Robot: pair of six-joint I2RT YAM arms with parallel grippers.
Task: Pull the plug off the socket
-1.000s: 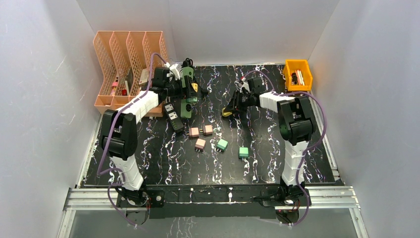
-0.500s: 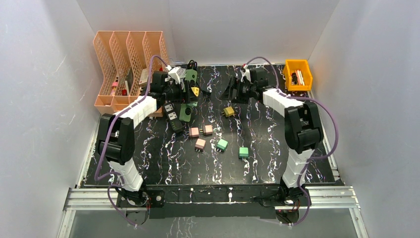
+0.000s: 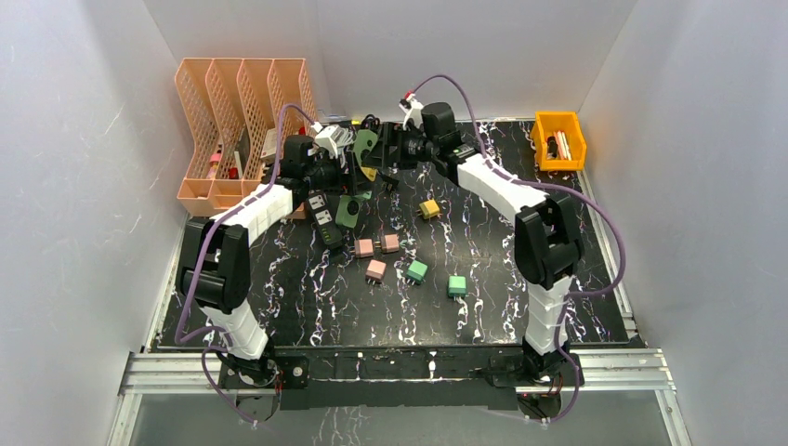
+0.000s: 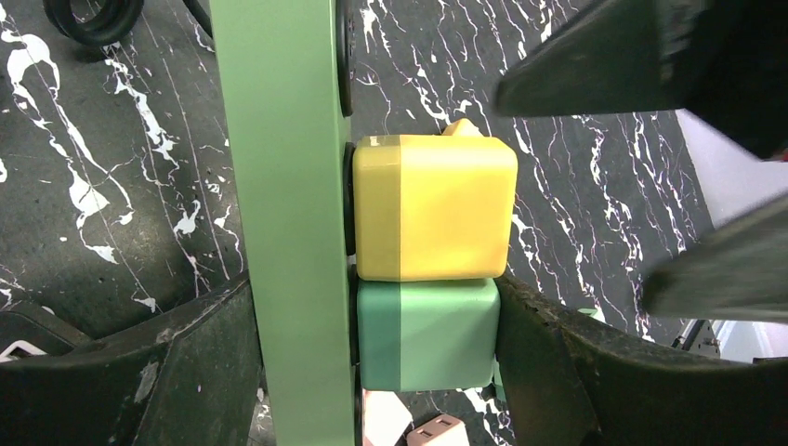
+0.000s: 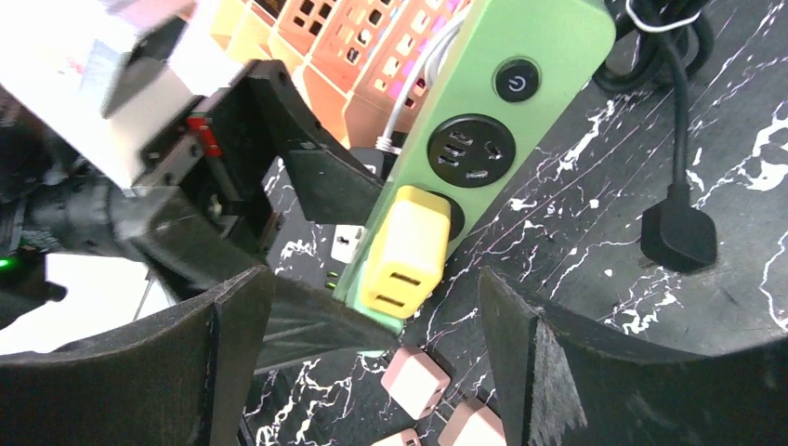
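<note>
Facing the power strip [image 5: 548, 37], the right gripper [image 5: 372, 279] has its jaws spread wide and holds nothing. The yellow plug [image 5: 407, 251] sits straight ahead of it, seated in the strip and lined up with the gap. That spread looks chosen so the jaws can pass on either side of the plug's body before closing.

Just beyond the plug, on the far side from this gripper, the left gripper [image 4: 372, 307] is clamped across the strip. One finger is on the strip's back and the other presses against a green plug [image 4: 423, 334] that touches the yellow one. It holds the strip tilted up off the table, probably to brace it against the pull.

Past the yellow plug along the strip come an empty socket [image 5: 471, 149] and the round switch [image 5: 517, 81].

The green plug and the left finger crowd one side of the yellow plug, so that side has little room.

Farther out, a black cord end [image 5: 678, 232] lies on the table to one side and loose pink plugs [image 5: 415, 383] lie below. An orange file rack [image 3: 237, 102] stands behind the left gripper.
</note>
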